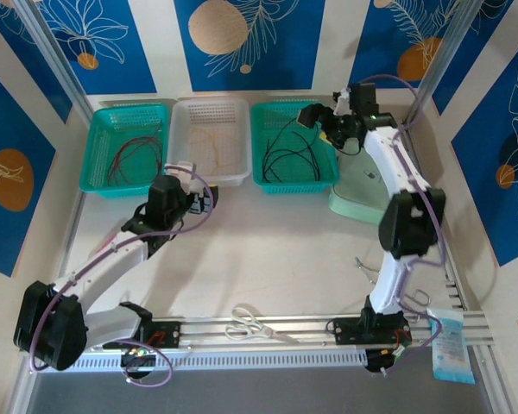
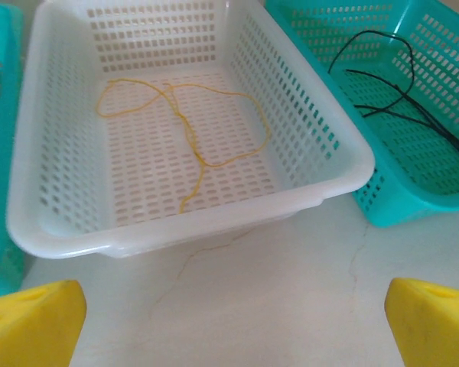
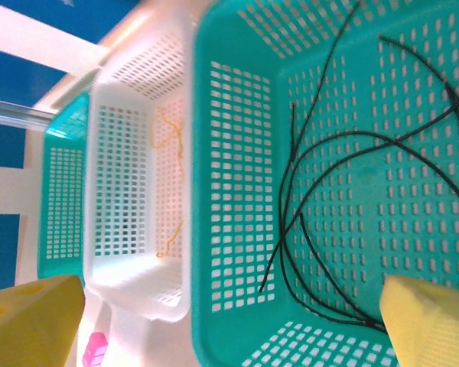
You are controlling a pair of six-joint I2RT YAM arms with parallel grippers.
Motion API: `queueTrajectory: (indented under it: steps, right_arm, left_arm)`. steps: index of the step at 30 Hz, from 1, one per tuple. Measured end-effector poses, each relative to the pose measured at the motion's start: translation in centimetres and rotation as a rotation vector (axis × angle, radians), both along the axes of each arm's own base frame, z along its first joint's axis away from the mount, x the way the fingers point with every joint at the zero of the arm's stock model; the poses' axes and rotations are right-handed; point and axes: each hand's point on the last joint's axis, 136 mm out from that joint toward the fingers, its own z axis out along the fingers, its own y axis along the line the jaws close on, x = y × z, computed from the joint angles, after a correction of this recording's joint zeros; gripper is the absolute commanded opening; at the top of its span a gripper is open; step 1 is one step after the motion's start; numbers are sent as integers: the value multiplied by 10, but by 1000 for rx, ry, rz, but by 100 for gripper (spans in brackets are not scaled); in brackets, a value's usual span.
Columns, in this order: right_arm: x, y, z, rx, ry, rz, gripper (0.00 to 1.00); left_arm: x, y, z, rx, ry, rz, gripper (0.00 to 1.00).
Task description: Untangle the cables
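Cables, thin and flexible, sorted by colour: red cables looped in left teal basket; yellow cable lying in loose curves on floor of white basket; black cables arched in right teal basket. Baskets rectangular, perforated plastic, side by side. Left gripper before white basket, matte yellow pads spread wide, holding nothing. Right gripper over right teal basket, equally wide, empty.
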Motion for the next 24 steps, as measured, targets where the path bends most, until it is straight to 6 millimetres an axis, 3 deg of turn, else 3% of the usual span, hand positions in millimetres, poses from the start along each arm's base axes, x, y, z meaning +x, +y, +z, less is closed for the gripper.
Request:
queueTrajectory:
  steps: [3, 6, 9, 15, 16, 24]
  right_arm:
    - [-36, -14, 21, -58, -136, -20, 99]
    - [-71, -33, 12, -131, -243, -45, 99]
    - [-98, -56, -27, -235, -291, -96, 99]
    - [-140, -99, -129, -380, -231, -192, 99]
    - [-143, -103, -137, -399, -255, -198, 99]
    - [-127, -117, -138, -493, -466, -250, 99]
  left_arm:
    - [-3, 16, -4, 36, -37, 35, 99]
    - [-6, 35, -16, 89, -66, 78, 99]
    - [-10, 53, -31, 136, -91, 120, 99]
    - [-15, 90, -62, 190, -143, 207, 99]
    - [-15, 95, -68, 203, -147, 216, 99]
    - [4, 108, -90, 265, -175, 260, 99]
